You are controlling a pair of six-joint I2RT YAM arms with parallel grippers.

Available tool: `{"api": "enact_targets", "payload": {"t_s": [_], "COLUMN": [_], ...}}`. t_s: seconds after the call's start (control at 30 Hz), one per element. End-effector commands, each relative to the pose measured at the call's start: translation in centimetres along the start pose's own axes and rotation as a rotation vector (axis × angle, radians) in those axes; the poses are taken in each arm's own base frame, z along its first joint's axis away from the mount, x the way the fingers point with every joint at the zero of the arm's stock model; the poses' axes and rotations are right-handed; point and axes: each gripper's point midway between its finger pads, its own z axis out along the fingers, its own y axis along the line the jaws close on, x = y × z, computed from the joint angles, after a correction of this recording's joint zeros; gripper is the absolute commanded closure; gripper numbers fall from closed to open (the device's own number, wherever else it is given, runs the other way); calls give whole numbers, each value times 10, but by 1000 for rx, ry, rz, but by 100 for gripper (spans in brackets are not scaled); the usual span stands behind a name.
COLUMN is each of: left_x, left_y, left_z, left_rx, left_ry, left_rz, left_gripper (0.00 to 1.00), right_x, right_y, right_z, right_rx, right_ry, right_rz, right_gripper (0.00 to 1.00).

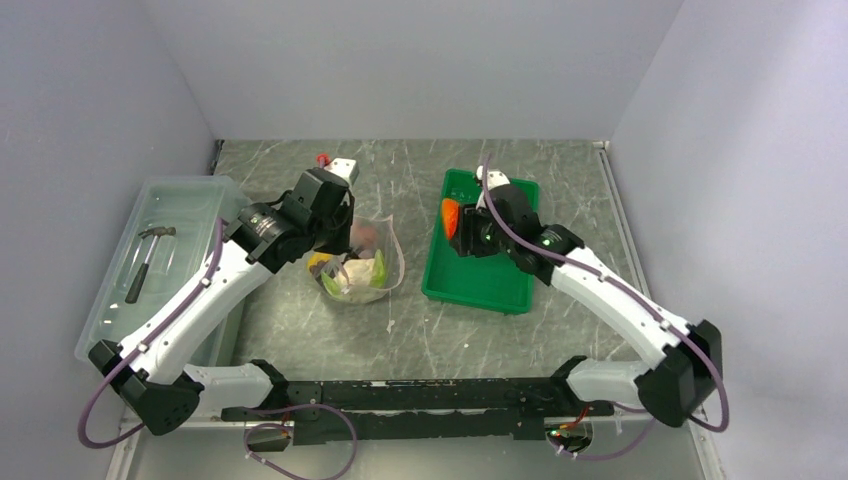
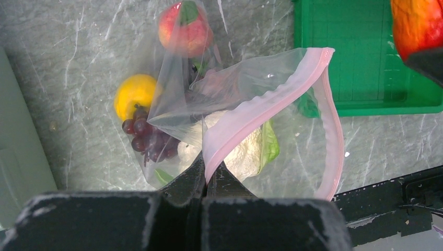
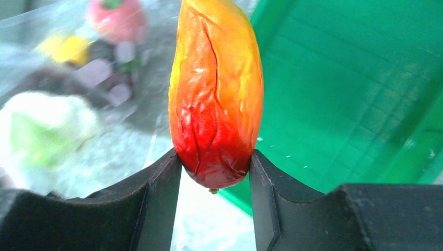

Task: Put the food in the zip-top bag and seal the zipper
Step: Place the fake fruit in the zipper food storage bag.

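carrying the orange-red fruit (image 3: 217, 94) into the zip-top bag (image 2: 251, 89) is the step in hand, as i judge it. the fruit sits upright in my right tool (image 3: 214, 172), jaws about half apart and clamped on its red lower end, above the left edge of the green tray (image 1: 480, 285).

the bag stands just left of the tray on the surface (image 1: 450, 330). it appears to hold the grape bunch (image 2: 149, 138), a yellow fruit (image 2: 133, 94), the leafy vegetable (image 2: 245, 151) and a red piece (image 2: 185, 31). my left tool (image 2: 206, 175) is fully closed on the pink zipper (image 2: 261, 112) at the left side of the mouth, lifting that lip so the opening gapes.

to do it well i would keep the left pinch firm and the lip up, then bring the fruit leftward over the tray rim, high enough to clear the pink strip. the fruit is long, so i would lower it end first through the widest part of the gap. i would let go only once it is below the zipper line, over the leafy vegetable. the thin plastic looks likely to fold if brushed, so the right tool should stay clear of the free lip.
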Motion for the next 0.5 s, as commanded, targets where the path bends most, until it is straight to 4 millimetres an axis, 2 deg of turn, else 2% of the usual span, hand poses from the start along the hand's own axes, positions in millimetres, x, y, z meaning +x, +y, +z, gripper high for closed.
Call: {"api": "enact_targets", "payload": {"t_s": [0.0, 0.17, 0.47], "left_x": [-9, -10, -11], "left_y": [-4, -3, -7], "left_z": [0, 0, 2], "left_rx": [10, 2, 10], "left_ry": [-27, -28, -26], "left_rz": [-22, -29, -49], "left_gripper": [100, 100, 100], "right_x": [2, 6, 13], "right_y": [44, 75, 130], "right_z": [-42, -80, -126], "right_rx": [-216, -392, -639], "right_ry": [-8, 9, 74], "right_rz": [-77, -100, -88], "right_gripper": [80, 80, 80]}}
